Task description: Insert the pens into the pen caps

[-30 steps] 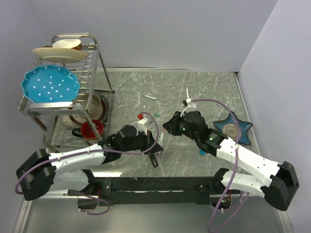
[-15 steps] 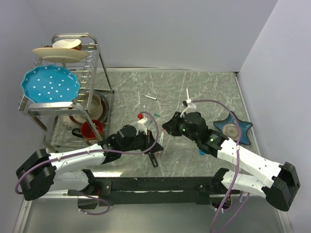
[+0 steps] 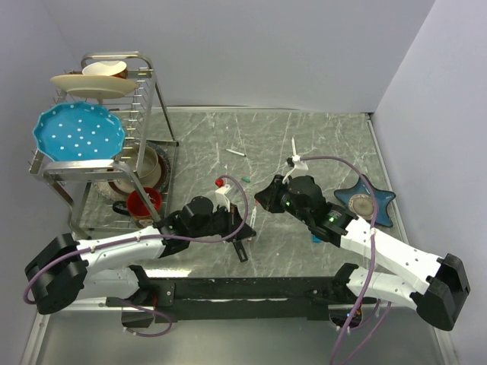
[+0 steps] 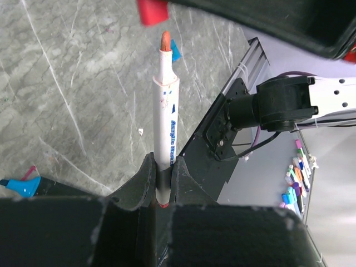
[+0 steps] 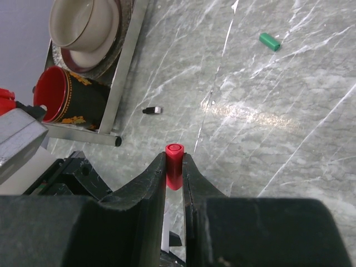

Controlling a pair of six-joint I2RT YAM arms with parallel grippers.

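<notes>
My left gripper (image 4: 163,164) is shut on a thin white pen (image 4: 166,114). The pen stands up out of the jaws with its bare red tip uppermost. My right gripper (image 5: 174,161) is shut on a red pen cap (image 5: 174,165), which the left wrist view shows as the red cap (image 4: 152,11) just above and left of the tip, apart from it. From above, the left gripper (image 3: 245,226) and right gripper (image 3: 264,199) meet at mid-table. A green cap (image 5: 269,41) and a small black cap (image 5: 151,110) lie loose. Two white pens (image 3: 237,152) (image 3: 294,146) lie farther back.
A dish rack (image 3: 149,106) with a blue plate (image 3: 78,133), bowls and a red mug (image 3: 143,202) stands at the left. A blue star-shaped dish (image 3: 383,199) sits at the right. A small blue piece (image 3: 316,238) lies beside the right arm.
</notes>
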